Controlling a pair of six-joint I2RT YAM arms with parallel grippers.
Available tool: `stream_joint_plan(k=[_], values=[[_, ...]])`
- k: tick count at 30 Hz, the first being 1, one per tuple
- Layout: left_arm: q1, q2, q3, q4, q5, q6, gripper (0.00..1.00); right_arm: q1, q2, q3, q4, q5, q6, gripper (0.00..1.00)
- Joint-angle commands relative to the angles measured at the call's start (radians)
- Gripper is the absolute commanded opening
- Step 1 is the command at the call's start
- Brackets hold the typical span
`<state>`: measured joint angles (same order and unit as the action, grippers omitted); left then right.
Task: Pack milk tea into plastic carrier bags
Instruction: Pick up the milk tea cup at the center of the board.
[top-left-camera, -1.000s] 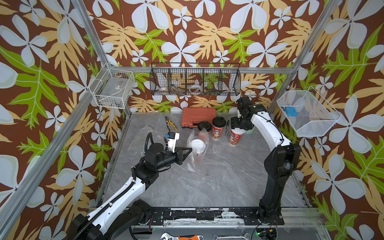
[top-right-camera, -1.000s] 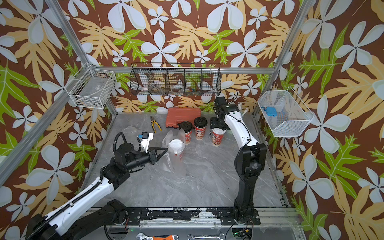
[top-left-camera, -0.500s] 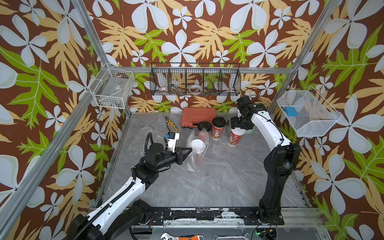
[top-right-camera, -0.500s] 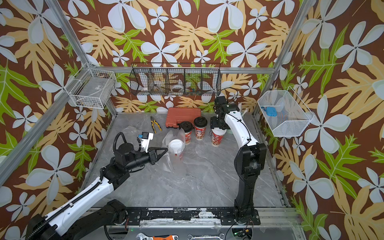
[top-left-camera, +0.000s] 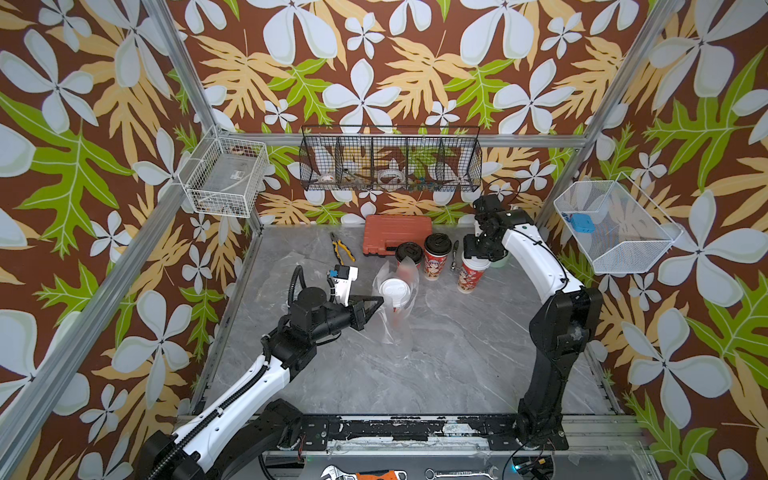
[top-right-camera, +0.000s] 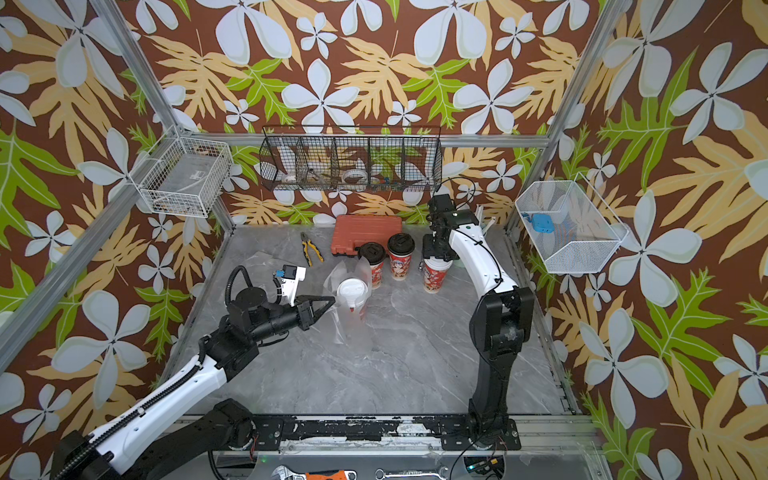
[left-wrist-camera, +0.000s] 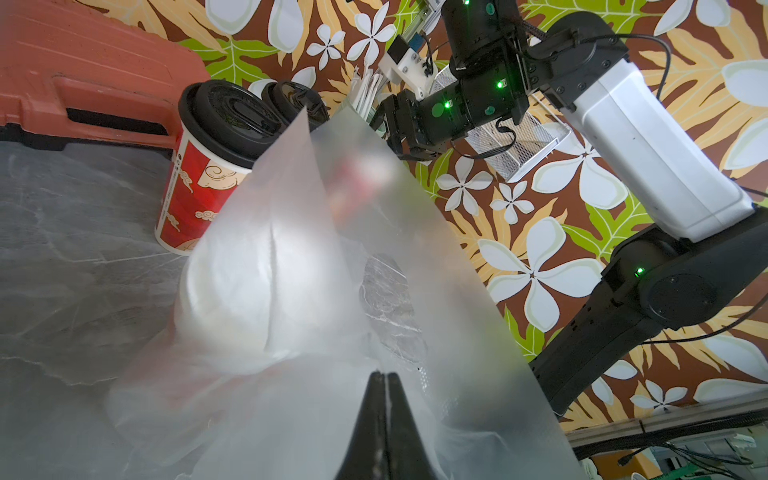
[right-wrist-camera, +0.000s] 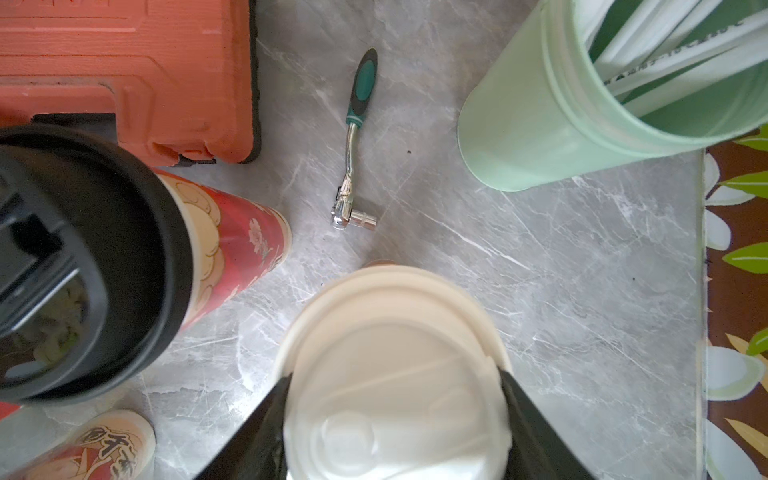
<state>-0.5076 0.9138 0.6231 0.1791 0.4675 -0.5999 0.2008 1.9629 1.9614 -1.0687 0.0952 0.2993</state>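
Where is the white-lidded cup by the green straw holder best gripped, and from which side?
Probably at the lid rim, from straight above. The white-lidded cup stands upright and narrows downward, a black-lidded cup crowds one side; the right gripper pinches it so.

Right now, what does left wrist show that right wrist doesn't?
Only left wrist: translucent plastic carrier bag pinched in the shut left fingers, and the white-and-black right arm. Only right wrist: small green-handled steel ratchet, and a white cup lid seen from above, flanked by the right fingers. Both: orange plastic tool case, black-lidded red paper cup, grey marble tabletop.
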Motion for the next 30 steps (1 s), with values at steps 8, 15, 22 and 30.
stream_joint_plan(k=[8,15,22,30], values=[[0.000,-0.008,-0.001,0.021,-0.022,-0.042,0.00,0.038,-0.136,0.077,-0.097,-0.013,0.022,0.58],[0.000,-0.008,0.007,0.002,-0.024,-0.030,0.00,0.121,-0.262,0.144,-0.143,-0.056,0.064,0.56],[0.000,-0.003,0.006,-0.001,-0.029,-0.026,0.00,0.202,-0.374,0.244,-0.167,-0.142,0.140,0.55],[0.001,0.002,0.013,-0.016,-0.031,-0.014,0.00,0.399,-0.414,0.328,-0.137,-0.229,0.242,0.54]])
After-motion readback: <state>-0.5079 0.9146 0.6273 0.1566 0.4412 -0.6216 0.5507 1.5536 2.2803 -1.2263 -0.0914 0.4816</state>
